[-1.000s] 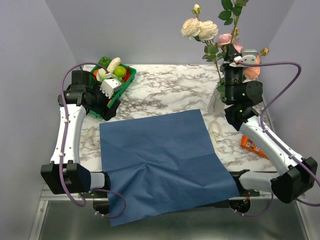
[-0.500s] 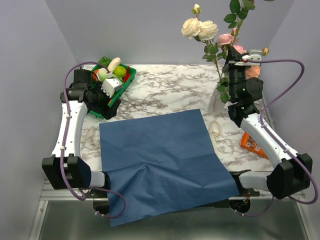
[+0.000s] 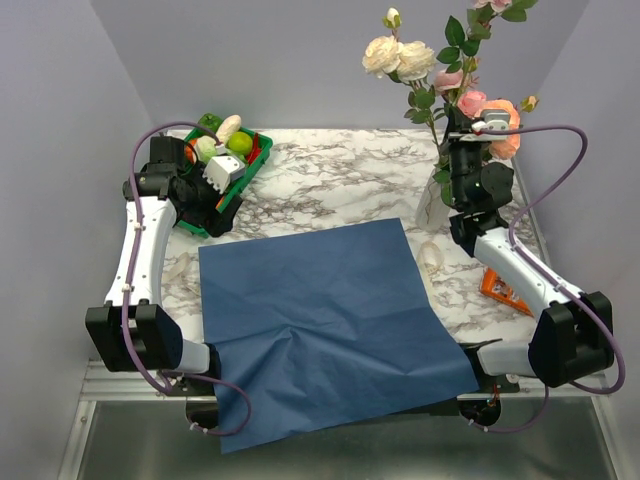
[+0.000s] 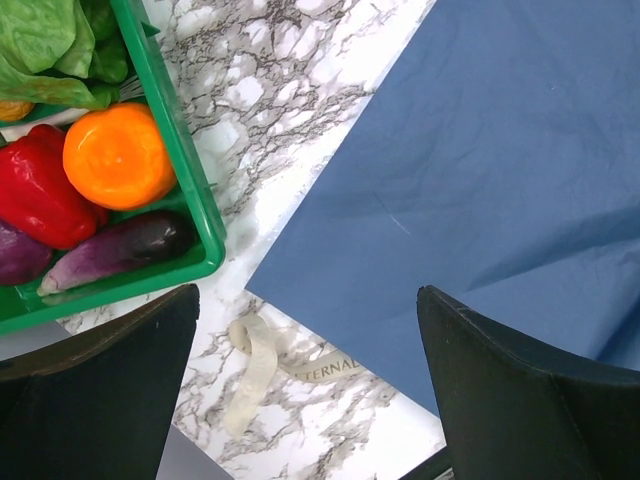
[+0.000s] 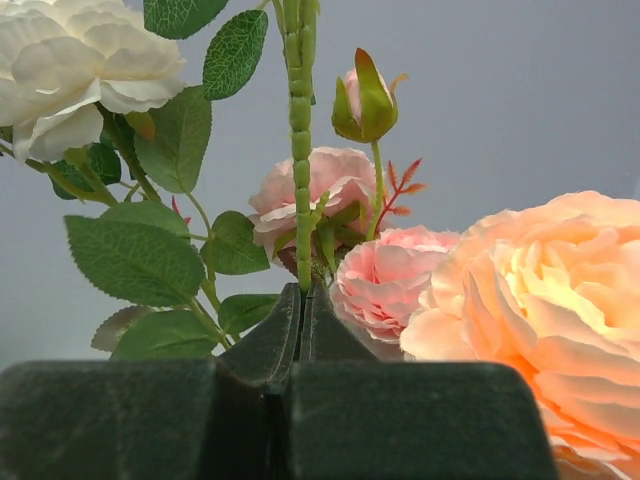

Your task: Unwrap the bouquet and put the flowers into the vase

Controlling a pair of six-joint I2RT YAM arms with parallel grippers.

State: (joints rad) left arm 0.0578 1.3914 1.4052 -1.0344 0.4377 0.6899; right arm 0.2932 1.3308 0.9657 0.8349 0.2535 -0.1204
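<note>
The left arm [image 3: 140,245] and the right arm [image 3: 520,268] have smooth white shells between black joint housings, and big black blocks at the bases. A thin purple cable [image 3: 540,128] loops along each one. Each wrist carries a small white box. The jaws are matte black, with thick fingers [image 4: 95,390].

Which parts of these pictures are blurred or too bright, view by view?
Right wrist: the peach rose glows almost washed out, the rose stem is sharp, the dark right fingers lack detail. Left wrist: the left fingers are soft black shapes; green tray and blue paper are crisp. Top external: even light, faint shadows on the table.
</note>
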